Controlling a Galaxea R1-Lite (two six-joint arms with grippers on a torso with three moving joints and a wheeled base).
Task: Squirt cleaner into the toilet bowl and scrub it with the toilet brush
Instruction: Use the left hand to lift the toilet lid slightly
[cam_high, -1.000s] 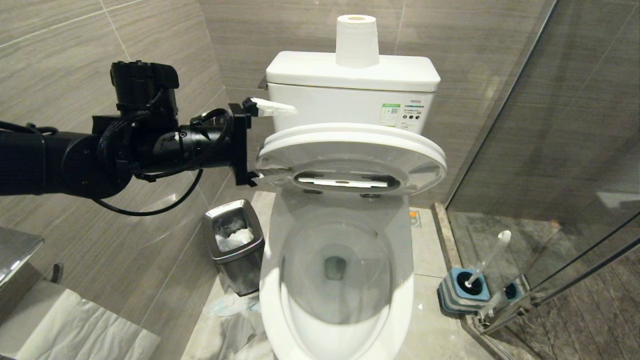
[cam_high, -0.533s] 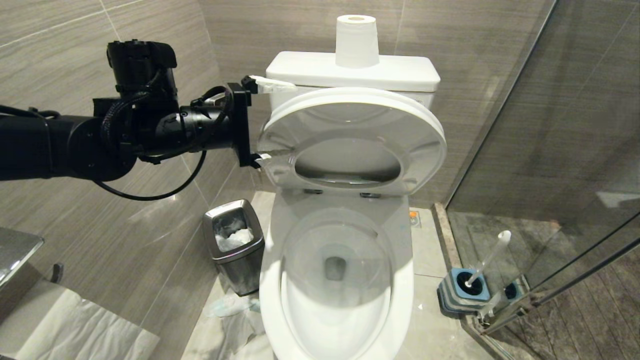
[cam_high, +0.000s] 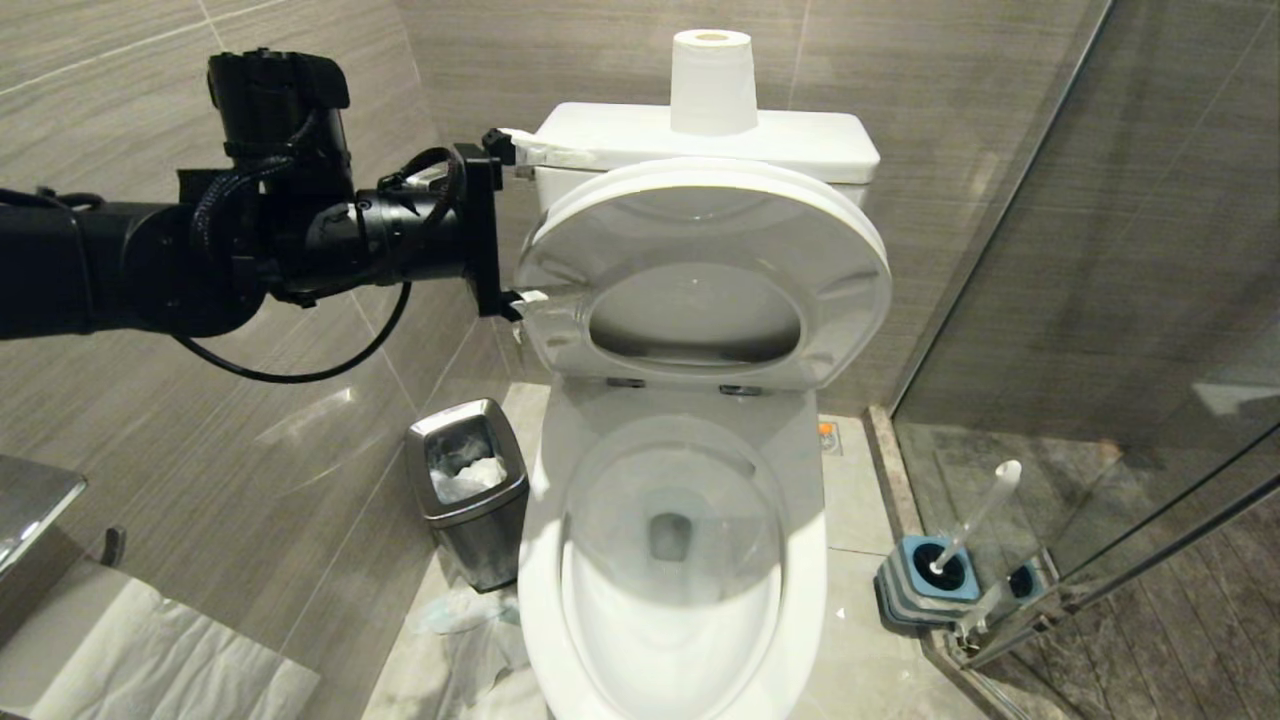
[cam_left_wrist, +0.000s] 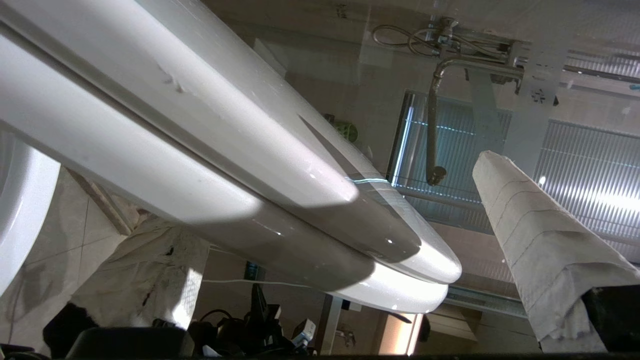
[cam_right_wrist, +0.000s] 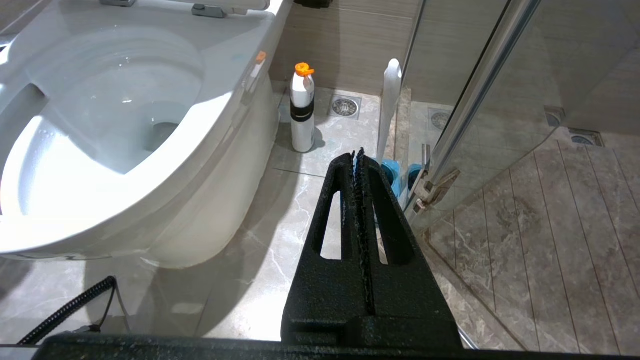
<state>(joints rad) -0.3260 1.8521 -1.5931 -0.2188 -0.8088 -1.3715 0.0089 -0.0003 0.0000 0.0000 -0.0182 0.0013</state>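
Toilet brush (cam_high: 975, 520) head hidden in holder

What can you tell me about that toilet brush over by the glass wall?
The toilet brush has a slim whitish plastic handle ending in a rounded paddle tip. It stands tilted in a square, blue-topped holder with grey-striped sides, on the floor tiles to the right of the toilet, beside the glass shower wall. Its bristles are hidden inside the holder. Neither hand touches it.

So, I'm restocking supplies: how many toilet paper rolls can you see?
2: a roll standing upright on the tank lid, behind the raised seat, and one in the wall holder on the left, with its paper hanging out. Others may be hidden outside these views.
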